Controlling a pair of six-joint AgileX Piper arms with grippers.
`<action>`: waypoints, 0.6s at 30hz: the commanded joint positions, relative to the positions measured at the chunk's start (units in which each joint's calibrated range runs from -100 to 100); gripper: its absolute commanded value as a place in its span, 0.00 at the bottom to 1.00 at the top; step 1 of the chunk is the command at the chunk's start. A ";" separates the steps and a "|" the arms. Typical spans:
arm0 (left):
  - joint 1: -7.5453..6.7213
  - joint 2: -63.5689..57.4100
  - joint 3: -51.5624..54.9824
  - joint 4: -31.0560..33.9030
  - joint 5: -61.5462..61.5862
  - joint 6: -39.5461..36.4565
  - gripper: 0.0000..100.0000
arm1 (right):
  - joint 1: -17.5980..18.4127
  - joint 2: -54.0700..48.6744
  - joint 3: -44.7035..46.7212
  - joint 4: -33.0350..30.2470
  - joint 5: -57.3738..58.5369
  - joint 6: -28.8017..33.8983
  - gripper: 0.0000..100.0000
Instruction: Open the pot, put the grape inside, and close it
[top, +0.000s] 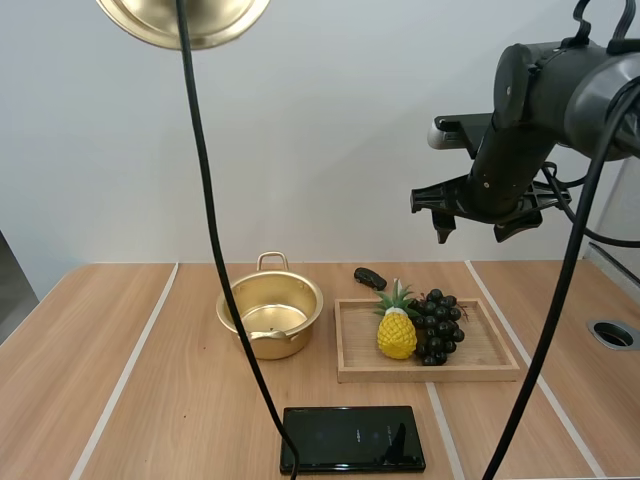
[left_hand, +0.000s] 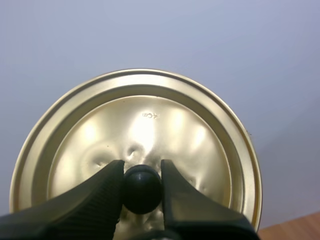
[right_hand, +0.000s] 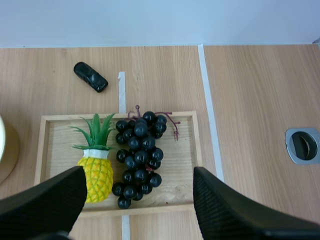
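The grapes (top: 437, 325) are lying on the tray (top: 485, 352), just right of the pineapple (top: 397, 331). The pot (top: 270, 312) is sitting uncovered on the surface (top: 150, 400), left of the tray. The right gripper (top: 477, 231) is hovering above the tray, jaws wide. The left gripper (left_hand: 142, 172) is pinching the knob (left_hand: 142, 190), holding the lid (left_hand: 145, 120) high at the left.

bright even light, soft glare on lid (left_hand: 145, 125)
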 joint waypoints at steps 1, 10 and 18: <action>-0.09 -3.56 -3.88 0.14 -2.54 -1.47 0.00 | -0.25 -0.28 0.20 0.04 -1.25 -0.50 1.00; -0.09 -8.17 -14.11 0.14 -0.55 -1.64 0.00 | -0.25 3.56 0.64 0.04 -0.40 -0.81 1.00; -0.09 -10.33 -24.09 0.14 2.08 -2.39 0.00 | -0.25 9.91 5.59 1.12 -1.65 -0.81 1.00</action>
